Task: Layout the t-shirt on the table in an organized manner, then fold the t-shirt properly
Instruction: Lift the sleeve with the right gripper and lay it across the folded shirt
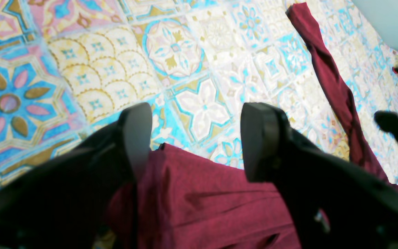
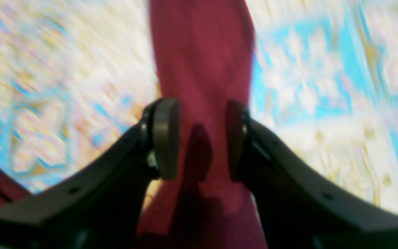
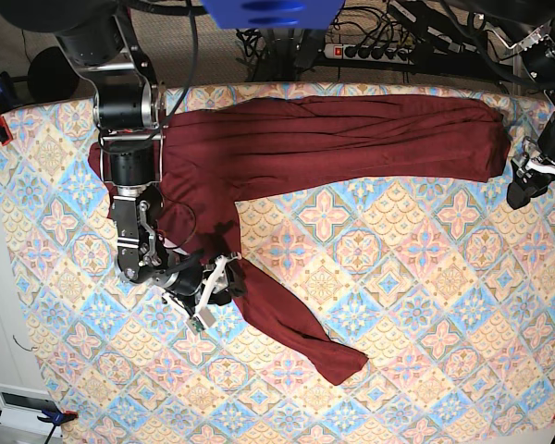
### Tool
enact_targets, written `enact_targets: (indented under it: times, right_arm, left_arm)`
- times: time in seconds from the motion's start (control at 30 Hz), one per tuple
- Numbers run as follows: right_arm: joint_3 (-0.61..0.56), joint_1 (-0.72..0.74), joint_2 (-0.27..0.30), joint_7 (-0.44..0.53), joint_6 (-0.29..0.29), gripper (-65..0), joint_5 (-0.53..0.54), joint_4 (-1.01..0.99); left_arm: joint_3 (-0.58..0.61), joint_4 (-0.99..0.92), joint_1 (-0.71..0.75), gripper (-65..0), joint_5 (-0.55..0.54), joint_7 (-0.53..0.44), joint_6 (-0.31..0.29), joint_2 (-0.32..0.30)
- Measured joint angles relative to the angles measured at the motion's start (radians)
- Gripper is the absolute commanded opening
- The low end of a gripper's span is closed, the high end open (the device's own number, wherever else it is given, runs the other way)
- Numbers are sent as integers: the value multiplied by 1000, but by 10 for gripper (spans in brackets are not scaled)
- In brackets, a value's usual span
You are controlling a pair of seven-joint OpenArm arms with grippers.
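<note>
A: How does the shirt point(image 3: 333, 139) look?

B: Plain dark maroon, thin and soft, creased in long folds, no print. It lies on the table point(image 3: 425, 305), its body stretched along the far edge in the base view.

A: And its long axis?

B: The body runs side to side across that view, ending near the left gripper point(image 3: 521, 192). One sleeve point(image 3: 291, 328) angles off from the right gripper point(image 3: 217, 289) toward the near edge, cuff pointing down and to that view's right.

A: What are the hands doing?

B: The right gripper's fingers point(image 2: 166, 138) stand partly apart, straddling the sleeve; the cloth runs between them, but the blur hides whether they pinch it. The left gripper's fingers point(image 1: 138, 135) are partly apart above the shirt's edge point(image 1: 199, 193), with cloth and bare table showing between the tips. It grips nothing.
</note>
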Motion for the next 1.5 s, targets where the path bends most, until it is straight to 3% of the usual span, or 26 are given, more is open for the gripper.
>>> enact_targets:
  times: [0.3, 0.4, 0.47, 0.57, 0.73, 0.93, 1.2, 1.5]
  right_arm:
    - [3, -8, 11, 43, -7, -436, -14, -129]
    - [2, -10, 8, 63, -4, -445, -71, -132]
    - [2, -9, 11, 66, 3, -497, -121, -126]
    - [2, -11, 11, 63, -1, -630, -150, -113]
    - [2, -120, 14, 17, -4, -648, -170, 135]
    - [-2, -277, 11, -142, 0, -648, -182, 488]
    - [-137, -451, 11, -168, 0, -648, -171, 816]
    - [-289, -626, 16, -168, -4, -648, -172, 993]
  left_arm:
    - [0, 0, -1, -262, 0, 0, 0, 0]
    - [0, 0, -3, -262, -1, 0, -1, 0]
    - [0, 0, 0, -262, -1, 0, -1, 0]
    - [0, 0, -1, -262, -1, 0, -1, 0]
    - [0, 0, 0, -262, 0, 0, 0, 0]
    - [0, 0, 0, -262, 0, -1, 0, 0]
    - [0, 0, 0, -262, 0, -1, 0, 0]
    - [0, 0, -1, -262, -1, 0, -1, 0]
